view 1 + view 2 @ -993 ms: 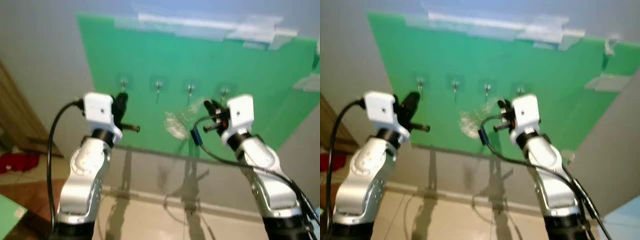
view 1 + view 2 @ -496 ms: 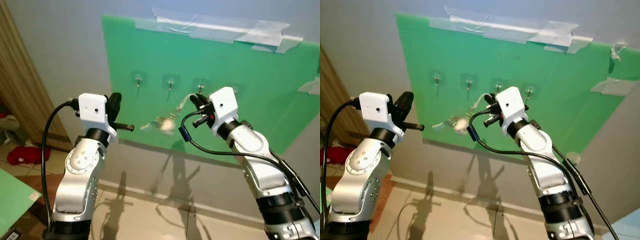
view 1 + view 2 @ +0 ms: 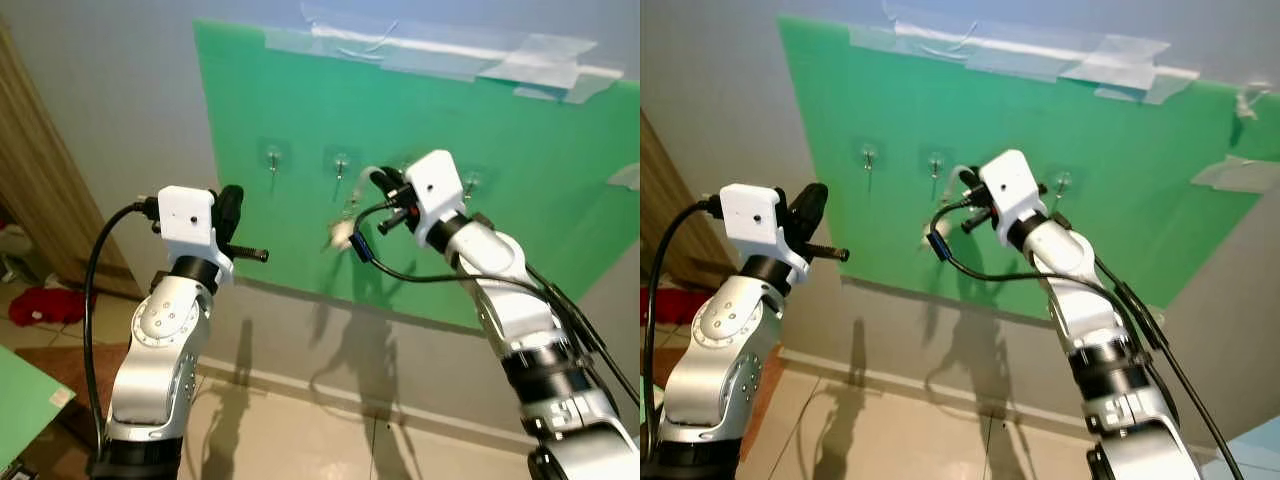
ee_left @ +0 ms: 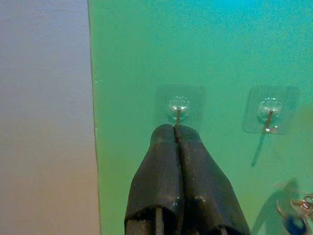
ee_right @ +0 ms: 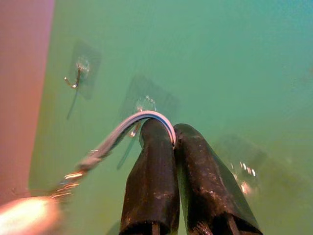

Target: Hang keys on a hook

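A green board [image 3: 520, 240] is taped to the wall and carries a row of small hooks [image 3: 272, 158]. My right gripper [image 3: 380, 182] is raised close to the board near the third hook [image 5: 142, 105]. It is shut on the white cord loop [image 5: 146, 116] of the keys [image 3: 342, 235], which dangle blurred below and to its left. My left gripper [image 3: 232, 200] is shut on nothing. It is held up in front of the board's left part, and its fingertips [image 4: 166, 134] point at the leftmost hook [image 4: 178, 104].
A wooden door frame [image 3: 40, 200] stands at the left. On the floor by it lies a red cloth [image 3: 40, 305], and nearer me is a green surface raised above the floor. The tiled floor [image 3: 300, 440] runs along the base of the wall. Black cables hang from both wrists.
My right gripper has moved left and nearer the hooks, and the keys have swung with it. The camera has shifted. The left arm has held its pose.
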